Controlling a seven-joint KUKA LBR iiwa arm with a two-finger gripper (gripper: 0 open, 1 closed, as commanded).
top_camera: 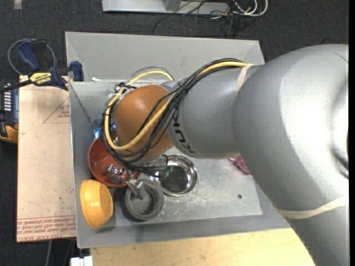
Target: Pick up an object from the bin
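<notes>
The red bowl [99,160] lies at the left of the bin [222,206]. The gripper [123,179] is at its right rim, open or closed I cannot tell. Close around are a yellow bowl [95,204], a grey cup [143,203] and a steel bowl [178,176]; a pink scrap [241,164] lies well apart.

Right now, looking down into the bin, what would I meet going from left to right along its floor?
yellow bowl → dark grey round dish → shiny steel bowl → small pink piece. The red bowl overlaps the yellow one from side to side, so it is left out of the order.
</notes>
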